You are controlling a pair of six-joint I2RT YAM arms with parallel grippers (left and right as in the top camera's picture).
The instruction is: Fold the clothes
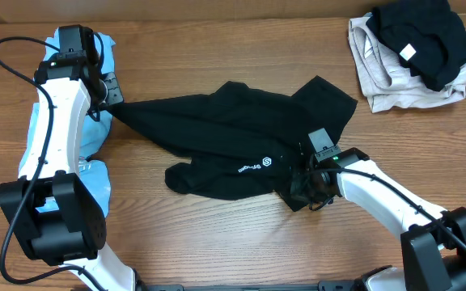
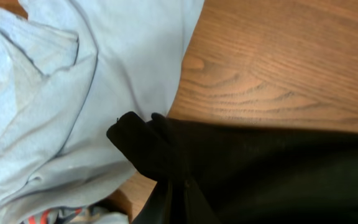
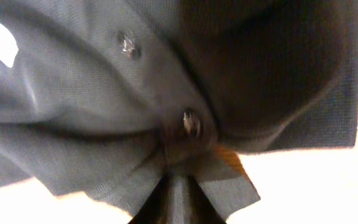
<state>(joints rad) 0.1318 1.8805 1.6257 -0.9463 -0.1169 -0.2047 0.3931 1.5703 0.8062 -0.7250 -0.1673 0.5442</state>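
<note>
A black polo shirt [image 1: 241, 141] with a small white logo lies crumpled across the middle of the wooden table. My left gripper [image 1: 113, 99] is shut on its left end, pulled out to a point; the left wrist view shows the black cloth [image 2: 166, 155] bunched between the fingers. My right gripper [image 1: 314, 166] is shut on the shirt's lower right part; the right wrist view shows the button placket [image 3: 188, 124] just beyond the fingertips [image 3: 178, 193].
A light blue garment [image 1: 95, 129] lies under my left arm at the table's left edge, also in the left wrist view [image 2: 73, 81]. A pile of folded clothes, black [image 1: 419, 32] on beige [image 1: 387, 81], sits at the back right corner.
</note>
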